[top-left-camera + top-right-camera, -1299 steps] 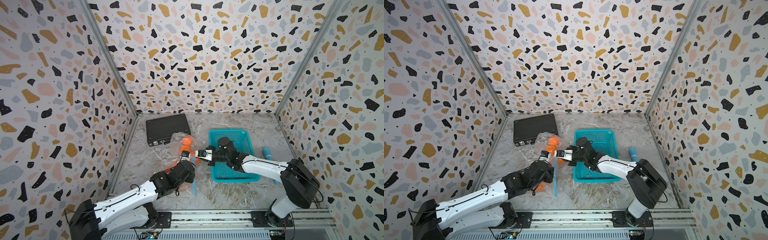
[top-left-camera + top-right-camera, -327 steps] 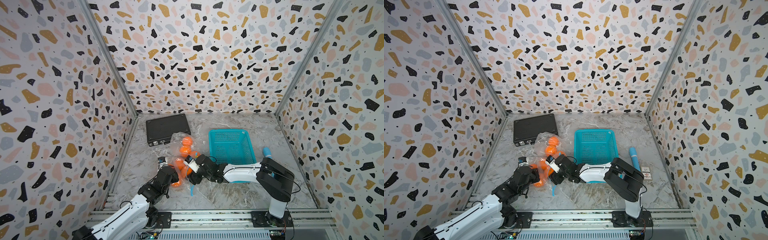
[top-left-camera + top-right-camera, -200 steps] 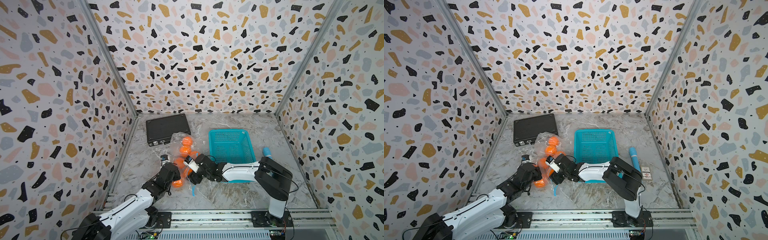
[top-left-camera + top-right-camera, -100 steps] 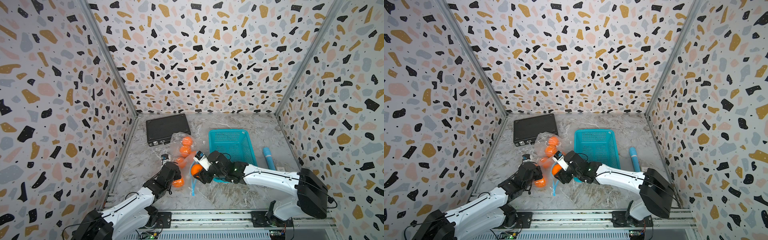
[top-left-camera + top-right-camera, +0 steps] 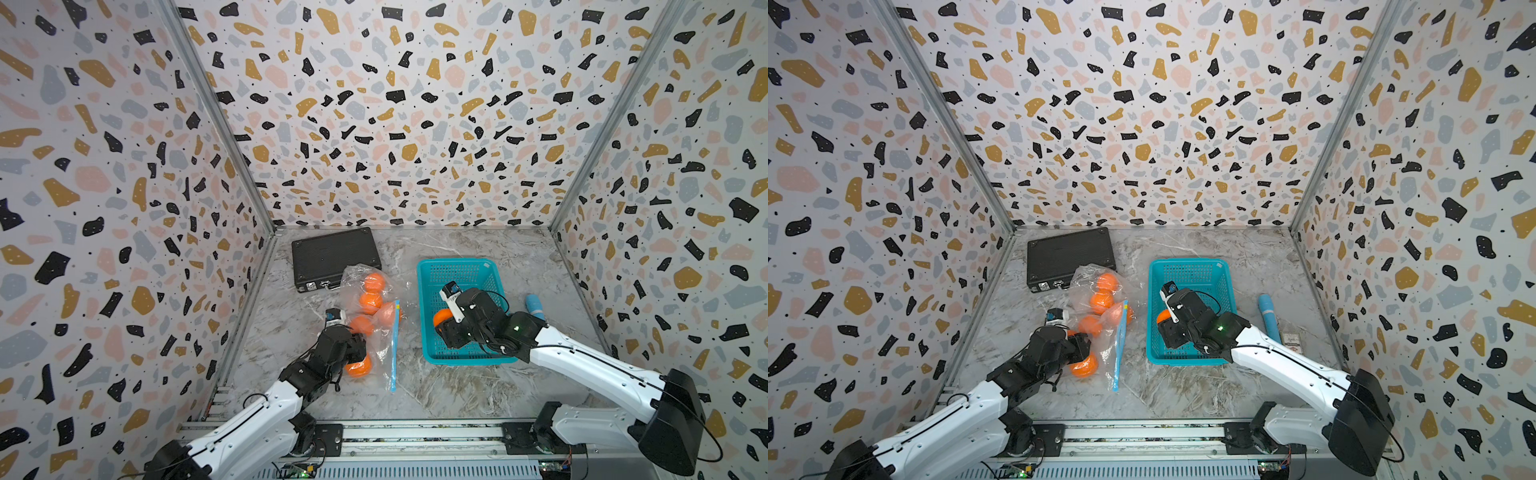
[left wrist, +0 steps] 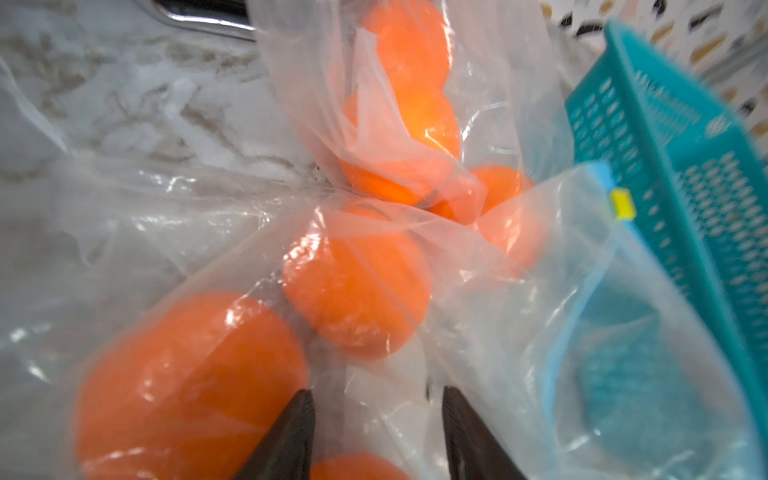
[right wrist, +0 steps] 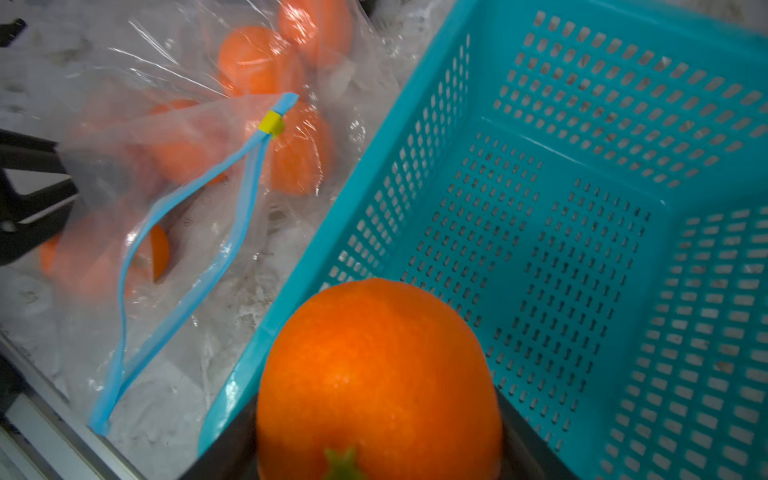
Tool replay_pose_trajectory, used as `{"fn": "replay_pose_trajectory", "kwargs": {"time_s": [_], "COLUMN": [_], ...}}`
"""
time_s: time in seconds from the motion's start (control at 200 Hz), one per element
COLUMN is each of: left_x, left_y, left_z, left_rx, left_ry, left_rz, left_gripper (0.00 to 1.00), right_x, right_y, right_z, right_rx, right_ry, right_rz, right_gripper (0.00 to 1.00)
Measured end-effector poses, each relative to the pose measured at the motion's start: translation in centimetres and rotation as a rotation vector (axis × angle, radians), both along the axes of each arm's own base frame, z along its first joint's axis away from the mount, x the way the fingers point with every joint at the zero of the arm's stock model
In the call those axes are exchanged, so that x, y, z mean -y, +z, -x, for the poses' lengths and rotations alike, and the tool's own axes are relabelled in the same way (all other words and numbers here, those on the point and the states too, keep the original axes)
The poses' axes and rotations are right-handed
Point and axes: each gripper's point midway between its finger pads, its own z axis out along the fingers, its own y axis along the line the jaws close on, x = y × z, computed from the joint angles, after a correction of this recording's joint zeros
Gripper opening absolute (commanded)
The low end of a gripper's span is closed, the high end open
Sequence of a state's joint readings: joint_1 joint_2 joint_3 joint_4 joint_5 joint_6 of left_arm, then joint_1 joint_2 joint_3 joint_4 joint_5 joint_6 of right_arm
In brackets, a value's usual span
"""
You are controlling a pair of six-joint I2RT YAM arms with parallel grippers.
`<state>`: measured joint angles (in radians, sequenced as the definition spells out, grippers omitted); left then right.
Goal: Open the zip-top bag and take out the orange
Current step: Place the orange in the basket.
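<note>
Marble tabletop (image 5: 457,386) — right gripper (image 7: 378,436) clamps orange (image 7: 374,365) over basket (image 7: 582,232); beside it, left gripper (image 6: 376,432) gapes at zip-top bag (image 6: 498,332).

Counting now! At 9 o'clock, through the plastic: orange (image 5: 374,281), orange (image 5: 370,301), orange (image 5: 360,325), a pale orange (image 5: 387,313), orange, orange (image 5: 359,368): that's six. A seventh orange (image 5: 441,318) sits at 3 o'clock. One zip-top bag (image 5: 384,353), one teal basket (image 5: 469,360), one black case (image 5: 334,255) at 11 o'clock, one blue tube (image 5: 1268,318), one small card (image 5: 1289,337).
</note>
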<state>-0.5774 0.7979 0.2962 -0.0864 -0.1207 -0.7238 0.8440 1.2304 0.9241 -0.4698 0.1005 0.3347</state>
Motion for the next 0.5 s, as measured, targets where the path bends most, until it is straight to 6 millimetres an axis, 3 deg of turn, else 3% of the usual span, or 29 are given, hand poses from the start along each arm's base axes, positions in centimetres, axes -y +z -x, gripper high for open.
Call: {"fn": "replay_pose_trajectory", "kwargs": {"time_s": [0.27, 0.39, 0.501], "left_x": [0.6, 1.4, 1.6], "left_y": [2.5, 2.7, 2.4], "left_z": [1.5, 2.1, 2.4], "left_rx": [0.049, 0.035, 0.013], "left_ry": [-0.062, -0.107, -0.123], "left_rz": [0.086, 0.121, 0.124], "left_gripper": [0.75, 0.75, 0.75], "right_x": [1.2, 0.8, 0.5], "right_y": [-7.5, -9.0, -9.8], "right_z": [-1.2, -1.0, -1.0], "right_rx": [-0.189, -0.234, -0.255], "right_ry": [-0.054, -0.048, -0.043], "right_rz": [0.137, 0.140, 0.140], "right_gripper": [0.51, 0.54, 0.63]}}
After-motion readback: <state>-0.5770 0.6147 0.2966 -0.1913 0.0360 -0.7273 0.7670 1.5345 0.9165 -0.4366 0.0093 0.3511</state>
